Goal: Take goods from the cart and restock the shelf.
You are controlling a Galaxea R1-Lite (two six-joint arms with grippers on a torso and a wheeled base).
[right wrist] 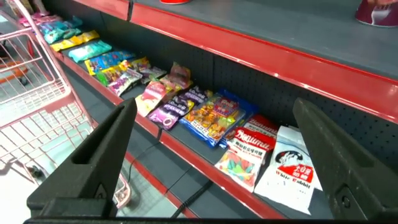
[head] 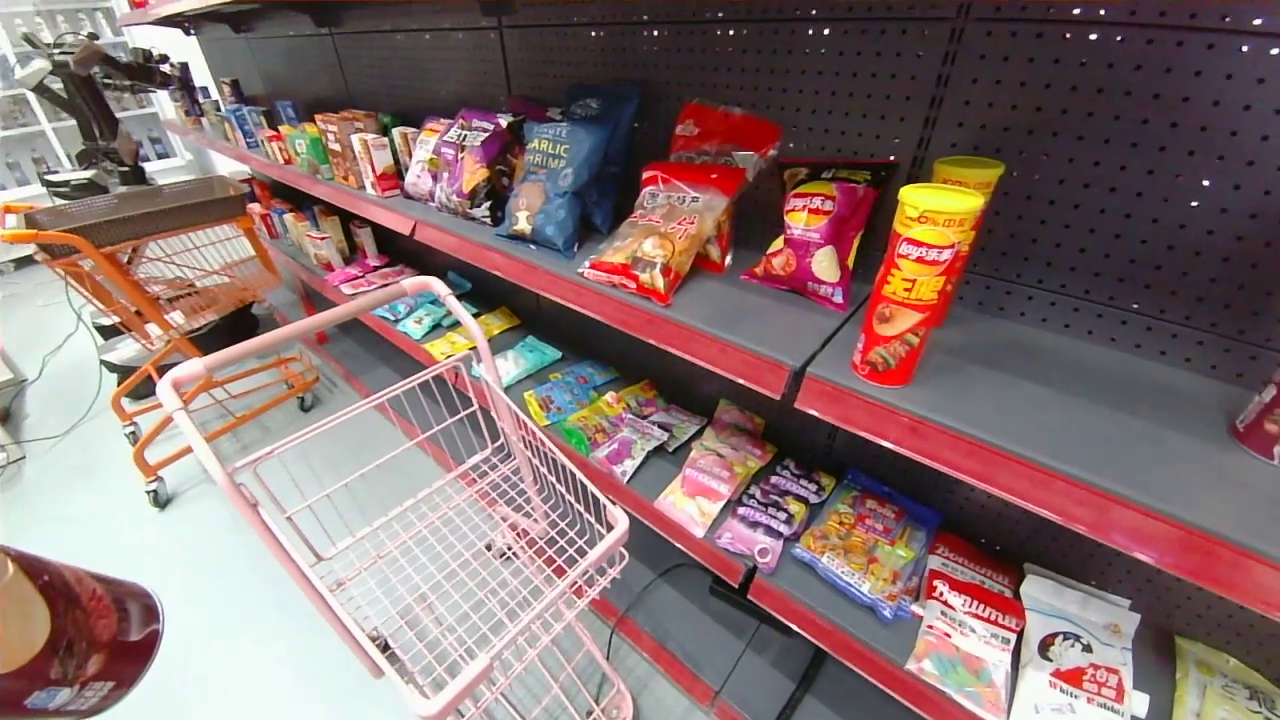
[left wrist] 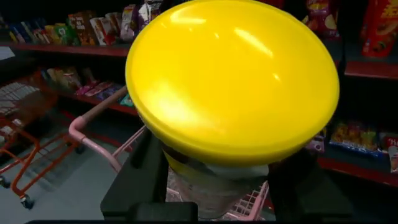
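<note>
Low at eight o'clock in the head view, near the pink wire cart (head: 400,480), holds a dark-red cylindrical snack canister (head: 70,640) with a glossy yellow plastic lid (left wrist: 233,81), clamped between the fingers of the left gripper (left wrist: 217,190) below that lid; has the right gripper (right wrist: 211,168) spread wide and empty. Risks a slip on the smooth round wall, or a clip against the red edge of the grey upper shelf (head: 1050,410) at three o'clock, toppling the red canisters (head: 915,285) standing there.

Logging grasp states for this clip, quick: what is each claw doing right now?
Left claw: shut on the dark red cylindrical can with yellow plastic lid.
Right claw: open, empty.
</note>
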